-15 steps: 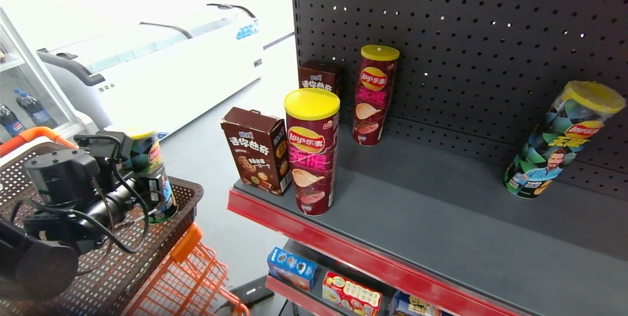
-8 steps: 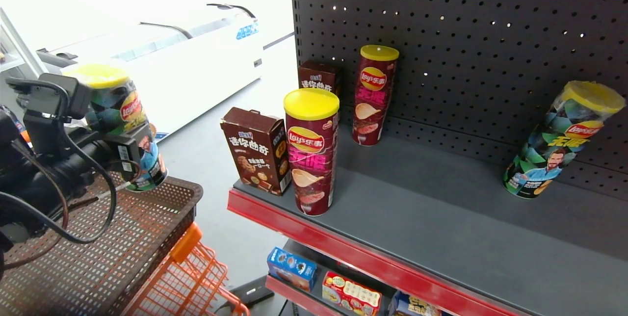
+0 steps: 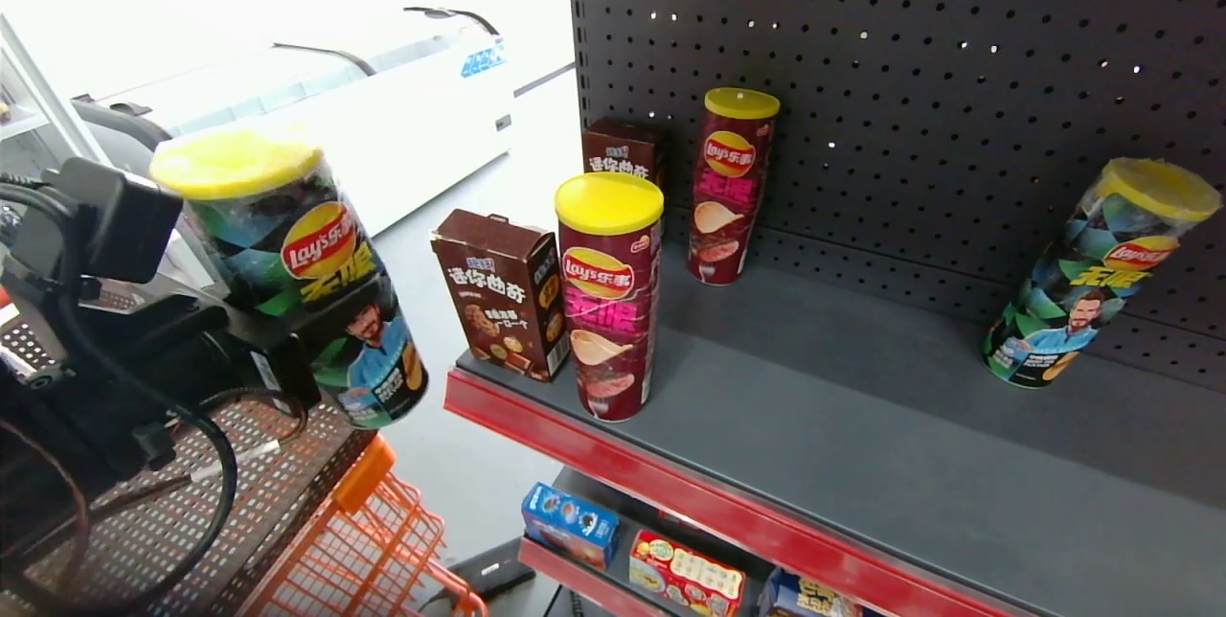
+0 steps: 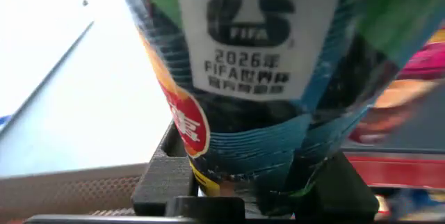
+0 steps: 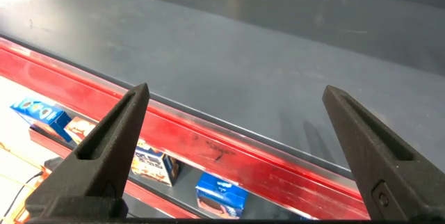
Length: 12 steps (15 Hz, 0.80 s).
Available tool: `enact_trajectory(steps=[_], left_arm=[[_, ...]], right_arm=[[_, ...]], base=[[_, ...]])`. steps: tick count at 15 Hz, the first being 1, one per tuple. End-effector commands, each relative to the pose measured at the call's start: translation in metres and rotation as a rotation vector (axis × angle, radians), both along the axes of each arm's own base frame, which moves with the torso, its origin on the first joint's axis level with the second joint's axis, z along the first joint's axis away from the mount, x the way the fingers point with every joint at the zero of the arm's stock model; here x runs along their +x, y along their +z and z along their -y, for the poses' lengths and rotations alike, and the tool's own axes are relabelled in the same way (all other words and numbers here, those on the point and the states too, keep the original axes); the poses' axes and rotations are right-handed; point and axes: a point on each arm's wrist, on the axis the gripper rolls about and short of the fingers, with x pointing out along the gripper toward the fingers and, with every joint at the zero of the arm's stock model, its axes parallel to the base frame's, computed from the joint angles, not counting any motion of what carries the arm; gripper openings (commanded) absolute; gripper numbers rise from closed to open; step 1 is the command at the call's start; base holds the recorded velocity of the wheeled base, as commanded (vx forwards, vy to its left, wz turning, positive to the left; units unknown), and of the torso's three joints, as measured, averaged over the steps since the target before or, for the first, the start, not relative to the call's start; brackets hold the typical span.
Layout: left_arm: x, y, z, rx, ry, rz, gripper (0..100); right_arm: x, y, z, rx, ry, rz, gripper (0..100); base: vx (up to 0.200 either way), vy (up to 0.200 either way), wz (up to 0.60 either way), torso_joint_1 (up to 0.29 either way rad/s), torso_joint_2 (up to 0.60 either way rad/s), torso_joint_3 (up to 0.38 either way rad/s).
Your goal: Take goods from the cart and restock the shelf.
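My left gripper (image 3: 273, 349) is shut on a green-and-blue chip can (image 3: 297, 272) with a yellow lid, held tilted in the air above the brown cart basket (image 3: 239, 502), left of the shelf. The can (image 4: 257, 85) stands between the black fingers (image 4: 163, 182) in the left wrist view. My right gripper (image 5: 243, 154) is open with nothing between its fingers, hovering just before the red front edge (image 5: 208, 140) of the grey shelf board (image 3: 862, 406).
On the shelf stand two maroon chip cans (image 3: 608, 291) (image 3: 733, 181), two brown biscuit boxes (image 3: 503, 291) (image 3: 624, 149), and a second green can (image 3: 1097, 272) in front of the pegboard. Small boxes (image 3: 570, 521) fill the lower shelf. The orange cart frame (image 3: 383, 540) is below.
My left arm has lifted the green can up out of the cart basket and carried it right, toward the shelf and nearer the head camera. The shelf goods have not moved.
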Motion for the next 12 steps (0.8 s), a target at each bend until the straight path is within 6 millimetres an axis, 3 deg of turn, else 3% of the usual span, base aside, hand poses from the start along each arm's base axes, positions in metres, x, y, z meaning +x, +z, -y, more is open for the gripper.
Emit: enact_trajectory(steps=[1, 12], left_arm=[[-0.02, 0.008, 0.011, -0.026, -0.119, 0.035, 0], [-0.043, -0.006, 0.049, -0.024, -0.419, -0.026, 0]], right_arm=[[0.0, 0.0, 0.0, 0.0, -0.001, 0.0, 100], [0.0, 0.0, 0.0, 0.0, -0.001, 0.001, 100]], base=[[0.0, 0.0, 0.0, 0.0, 0.0, 0.0], [0.0, 0.0, 0.0, 0.0, 0.0, 0.0]])
